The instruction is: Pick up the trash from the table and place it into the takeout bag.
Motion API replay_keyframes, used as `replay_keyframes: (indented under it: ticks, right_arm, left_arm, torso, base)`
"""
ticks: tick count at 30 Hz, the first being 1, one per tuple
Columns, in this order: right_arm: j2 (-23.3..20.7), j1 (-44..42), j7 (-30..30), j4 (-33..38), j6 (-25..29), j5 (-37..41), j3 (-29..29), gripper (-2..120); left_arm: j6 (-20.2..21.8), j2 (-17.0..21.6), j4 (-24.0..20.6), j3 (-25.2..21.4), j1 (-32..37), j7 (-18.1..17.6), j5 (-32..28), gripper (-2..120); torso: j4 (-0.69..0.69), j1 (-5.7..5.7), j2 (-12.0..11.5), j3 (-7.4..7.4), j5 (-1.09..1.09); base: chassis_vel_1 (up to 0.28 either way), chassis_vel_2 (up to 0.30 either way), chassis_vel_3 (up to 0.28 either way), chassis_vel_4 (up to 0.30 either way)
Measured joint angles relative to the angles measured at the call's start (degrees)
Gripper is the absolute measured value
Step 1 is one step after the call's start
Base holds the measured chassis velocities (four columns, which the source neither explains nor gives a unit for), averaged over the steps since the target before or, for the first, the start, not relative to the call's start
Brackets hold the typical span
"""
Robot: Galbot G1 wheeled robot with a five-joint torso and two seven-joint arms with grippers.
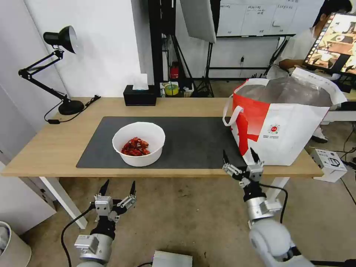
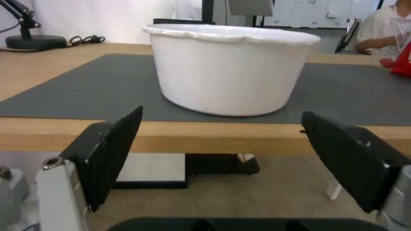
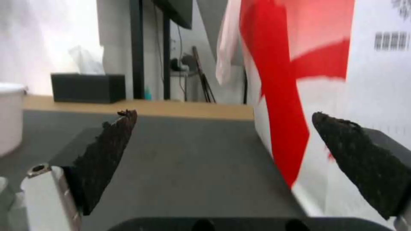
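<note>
White bowl (image 1: 138, 144) of red shells sits on mat, table (image 1: 44, 148) centre, untouched; takeout bag (image 1: 282, 118) at 3 o'clock, upright, mouth open; left hand (image 1: 116, 188) spread at 6 o'clock below table edge; right hand (image 1: 240, 156) spread, empty, just beside bag; bowl apparently last trash left.

A dark grey mat (image 1: 185, 142) is spread along the table's (image 1: 55, 148) front edge. A lamp (image 1: 70, 106) occupies the back-left corner, a black tissue box (image 1: 139, 97) the back edge, the takeout bag (image 1: 285, 122) the right end.
</note>
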Motion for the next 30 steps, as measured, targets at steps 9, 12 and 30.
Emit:
replay_keyframes:
  ticks: [9, 12, 30]
  right_arm:
    - [2.6, -4.7, 0.4, 2.0, -1.0, -2.9, -1.1, 100]
    - [2.9, -5.7, 0.5, 2.5, -1.1, -3.4, -1.3, 100]
    - [4.2, -9.3, 1.8, 5.0, -1.6, -5.9, -0.8, 100]
  left_arm:
    - [0.3, 0.1, 0.0, 0.2, -1.1, 0.2, -0.4, 100]
    - [0.5, 0.1, -0.4, 0.3, -1.5, 0.2, -0.5, 100]
    - [1.5, 0.3, -1.2, 0.1, -2.6, 0.2, -1.6, 100]
  torso:
    - [0.0, 0.0, 0.0, 0.0, 0.0]
    - [0.0, 0.0, 0.0, 0.0, 0.01]
    - [0.0, 0.01, 0.0, 0.0, 0.01]
  base:
    - [0.0, 0.0, 0.0, 0.0]
    - [0.0, 0.0, 0.0, 0.0]
    - [0.0, 0.0, 0.0, 0.0]
